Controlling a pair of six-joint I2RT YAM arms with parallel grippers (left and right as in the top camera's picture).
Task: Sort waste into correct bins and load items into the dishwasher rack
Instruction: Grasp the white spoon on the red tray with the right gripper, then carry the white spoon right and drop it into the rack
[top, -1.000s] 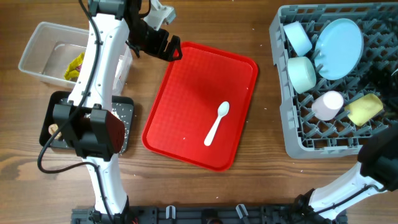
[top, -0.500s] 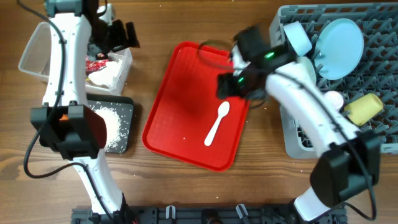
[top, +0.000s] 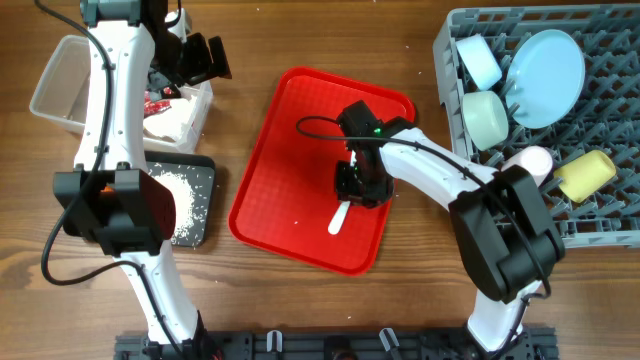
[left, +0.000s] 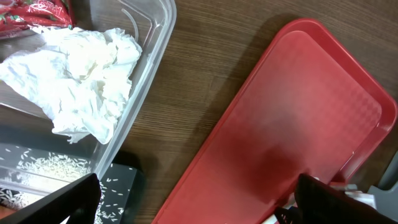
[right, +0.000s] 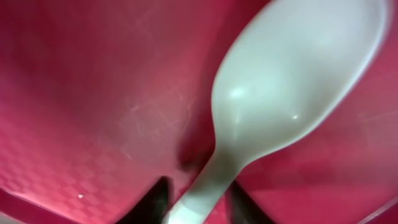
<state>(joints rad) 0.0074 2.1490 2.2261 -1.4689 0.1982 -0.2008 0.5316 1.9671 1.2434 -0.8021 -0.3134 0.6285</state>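
The white spoon (top: 338, 220) (right: 292, 93) lies on the flat red serving tray (top: 300, 130). My right gripper (top: 360, 185) (right: 199, 186) is down on it, its two dark fingers closing on the spoon's handle just below the bowl. My left gripper (top: 200, 58) (left: 199, 205) hangs open and empty over the wood between the clear tub (top: 60, 75) and the red tray. White tissue (left: 81, 74) and a red wrapper (left: 37, 12) lie in the tub. Rice (top: 165, 205) is scattered in the black tray (top: 200, 200).
The grey dishwasher rack (top: 450, 150) at the right holds a pale blue plate (top: 545, 65), two pale blue bowls (top: 480, 60) (top: 487, 118), a pink cup (top: 528, 168) and a yellow cup (top: 587, 173). The right arm stretches from the front edge across to the red tray.
My right arm swung in from the rack side, came down over the spoon and its jaws are closing round the handle. My left arm moved away from the red tray to the clear tub.
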